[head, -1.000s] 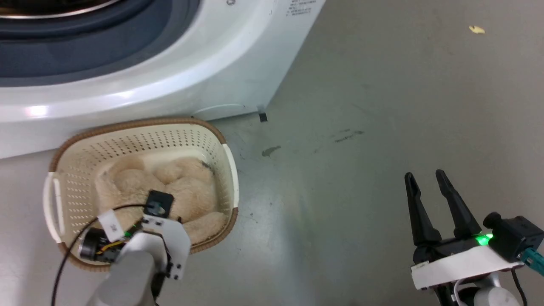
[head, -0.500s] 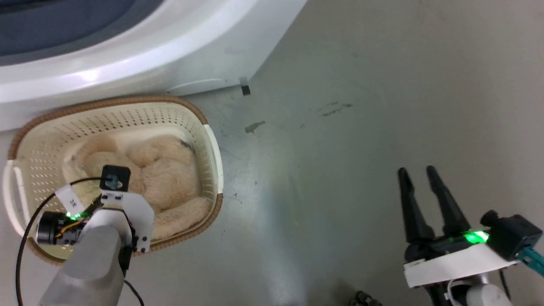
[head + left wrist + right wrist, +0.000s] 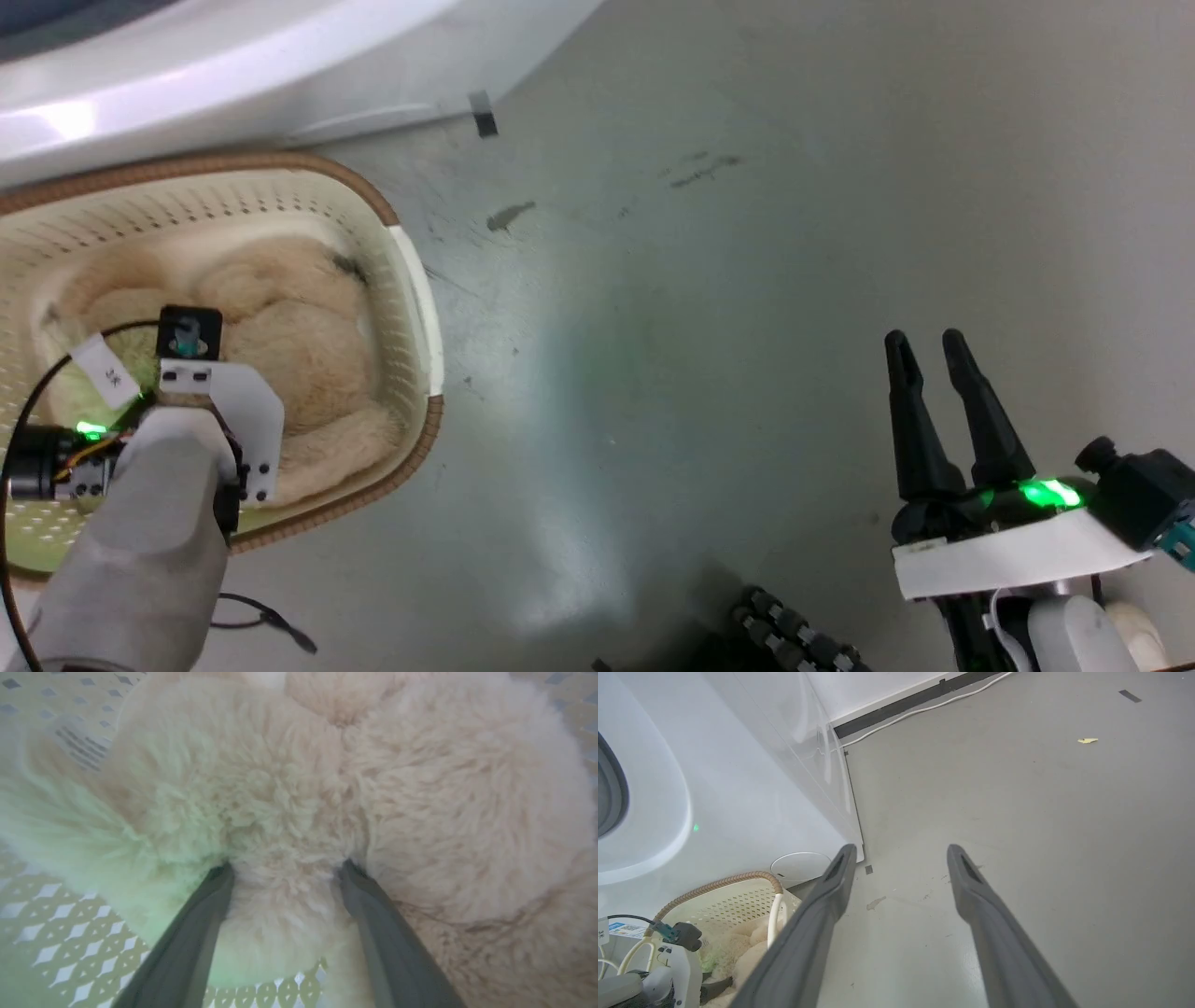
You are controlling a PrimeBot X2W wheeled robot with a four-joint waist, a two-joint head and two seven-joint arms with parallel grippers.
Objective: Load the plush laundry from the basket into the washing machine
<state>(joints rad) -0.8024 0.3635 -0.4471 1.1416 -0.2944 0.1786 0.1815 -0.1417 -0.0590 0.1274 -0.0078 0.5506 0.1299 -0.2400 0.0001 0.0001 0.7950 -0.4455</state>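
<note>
Head view: our camera has swung in the last second, sliding the washing machine (image 3: 233, 56) and the basket (image 3: 411, 271) toward the upper left. The plush laundry (image 3: 289, 308) lies in the basket, under our left arm (image 3: 140, 523). Left wrist view: the left gripper (image 3: 286, 867) stands spread, tips sunk in the pile, nothing clamped; we judge the pinch imminent. Right wrist view: the right gripper (image 3: 901, 849) hangs parted and empty over the floor (image 3: 1064, 835).
</note>
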